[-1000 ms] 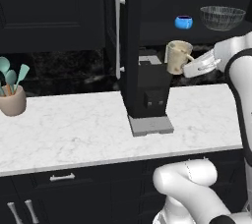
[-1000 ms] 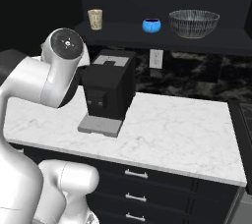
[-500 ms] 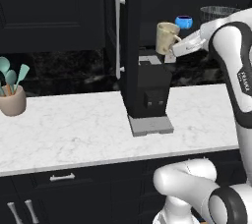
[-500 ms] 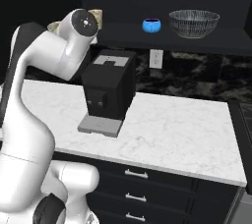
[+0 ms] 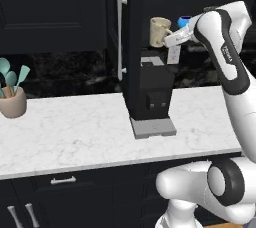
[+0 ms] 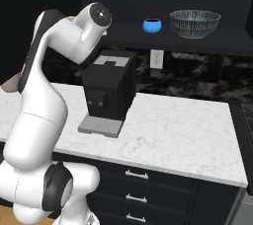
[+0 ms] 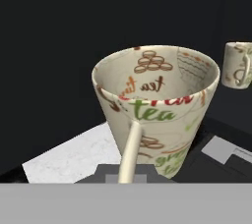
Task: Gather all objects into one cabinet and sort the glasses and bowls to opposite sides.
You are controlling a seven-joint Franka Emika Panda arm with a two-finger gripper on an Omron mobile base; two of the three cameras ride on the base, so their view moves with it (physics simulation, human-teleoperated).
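Note:
My gripper [image 5: 171, 37] is shut on a cream mug [image 5: 159, 31] and holds it upright, high beside the black cabinet's open door [image 5: 131, 47], above the coffee machine. In the hand view this mug [image 7: 156, 104] looms close, its handle [image 7: 129, 153] toward me and "tea" lettering on it. A second cream mug [image 7: 238, 64] stands on the cabinet shelf to the right and further in. The small blue vessel [image 6: 152, 25] and the wide see-through bowl [image 6: 194, 23] sit side by side on the shelf [image 6: 207, 44]. My forearm partly hides the blue vessel [image 5: 184, 20].
A black coffee machine [image 5: 152, 97] stands on the white marble counter [image 5: 75, 132] right under the held mug. The door's long silver bar handle [image 5: 119, 32] is just left of it. A tan pot of teal utensils [image 5: 12, 99] is at the far left. Black drawers [image 6: 148, 189] lie below.
The arm has lifted the mug up and to the left, from beside the coffee machine to shelf height near the cabinet door. Vessel and bowl have stayed put.

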